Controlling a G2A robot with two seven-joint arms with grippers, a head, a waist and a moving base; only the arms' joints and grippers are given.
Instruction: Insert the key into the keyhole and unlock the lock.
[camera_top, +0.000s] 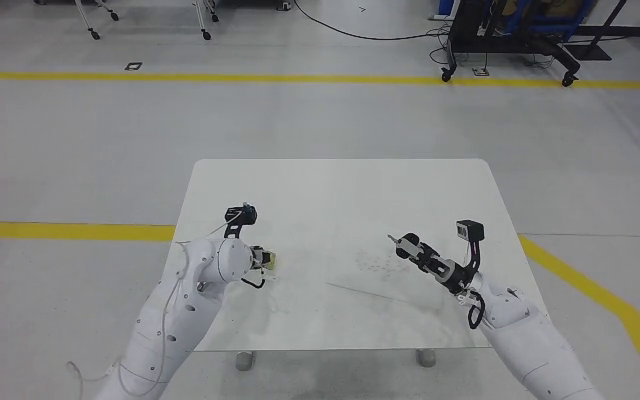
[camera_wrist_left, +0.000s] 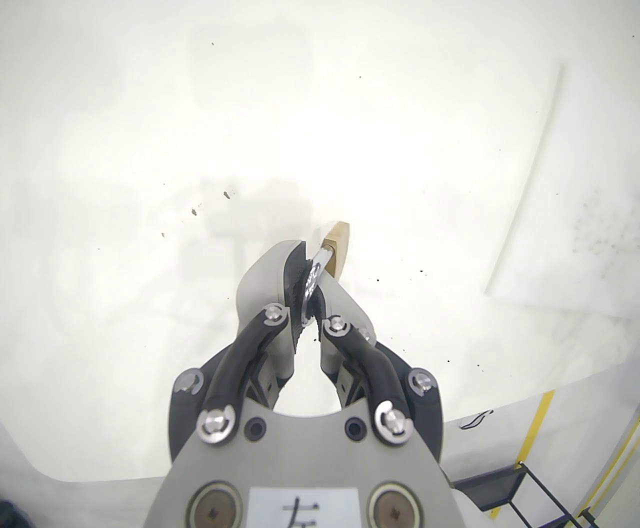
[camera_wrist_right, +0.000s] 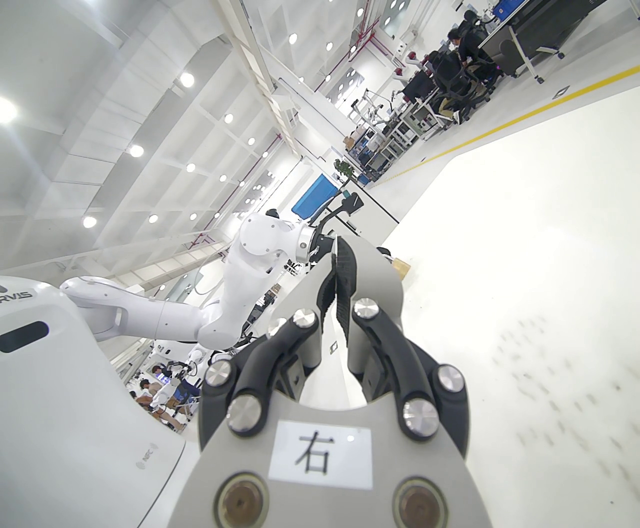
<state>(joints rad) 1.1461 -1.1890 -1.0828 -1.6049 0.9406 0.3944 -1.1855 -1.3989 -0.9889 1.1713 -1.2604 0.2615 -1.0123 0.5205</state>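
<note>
Lock (camera_wrist_left: 336, 250): small brass body over the left front part of the table (camera_top: 340, 190), projecting beyond the gripper that carries it.
Left gripper (camera_wrist_left: 311, 272): nearly closed, pads clamped on the steel shackle (camera_wrist_left: 315, 280) (the body is left free).
Right gripper (camera_wrist_right: 344, 250): pads pressed together, over the table's right part, well apart from the lock and aimed toward it.
Key (camera_top: 391, 238): thin sliver projecting from the right gripper in the top view, judged to be the key. The blade is too small to read.
Step in hand: both parts held ready, insertion not yet begun.
Next move: carry the key tip across to the lock body, align the blade with the keyhole (hidden here), push straight, then turn.
</note>
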